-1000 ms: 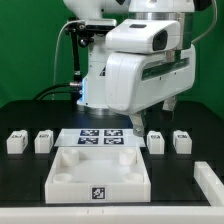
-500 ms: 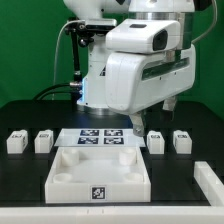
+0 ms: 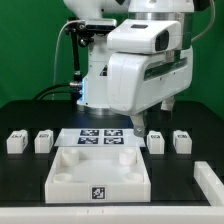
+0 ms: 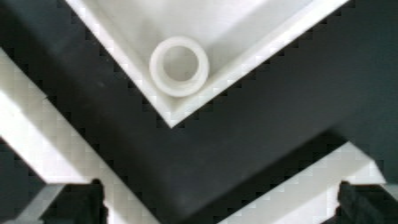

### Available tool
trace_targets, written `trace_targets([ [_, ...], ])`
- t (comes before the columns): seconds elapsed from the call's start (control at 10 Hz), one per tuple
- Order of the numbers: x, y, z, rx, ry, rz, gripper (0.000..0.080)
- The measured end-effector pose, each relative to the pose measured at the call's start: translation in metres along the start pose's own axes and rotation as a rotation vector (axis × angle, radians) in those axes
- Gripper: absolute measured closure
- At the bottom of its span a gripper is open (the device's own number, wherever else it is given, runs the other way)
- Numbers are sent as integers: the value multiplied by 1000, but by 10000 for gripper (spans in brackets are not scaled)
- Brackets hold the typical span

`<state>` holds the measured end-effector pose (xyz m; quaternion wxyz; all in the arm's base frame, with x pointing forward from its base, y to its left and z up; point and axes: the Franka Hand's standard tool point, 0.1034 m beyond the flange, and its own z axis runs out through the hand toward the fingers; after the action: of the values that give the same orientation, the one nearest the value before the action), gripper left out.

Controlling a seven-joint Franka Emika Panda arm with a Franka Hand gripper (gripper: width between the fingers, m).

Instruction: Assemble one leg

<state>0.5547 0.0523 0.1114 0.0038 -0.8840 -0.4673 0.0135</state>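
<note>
Four small white legs with tags lie on the black table in the exterior view. Two are at the left and two at the right. My gripper hangs above the front right of the table, touching none of the legs. In the wrist view the gripper is open and empty, its dark fingertips wide apart. No leg shows in the wrist view.
The large white square tray-like piece lies in front of the marker board. One of its corners with a round socket shows in the wrist view. Another white part lies at the front right edge.
</note>
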Motion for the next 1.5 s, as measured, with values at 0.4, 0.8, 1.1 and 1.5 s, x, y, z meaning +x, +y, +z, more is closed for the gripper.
trace_targets([
  [0.4,-67,-30,23,0,1,-530,150],
  [0.8,-121,-38,85,38,23,-761,150],
  [1.1,-121,-48,106,58,29,-717,150],
  [1.5,-123,-47,107,59,29,-705,261],
])
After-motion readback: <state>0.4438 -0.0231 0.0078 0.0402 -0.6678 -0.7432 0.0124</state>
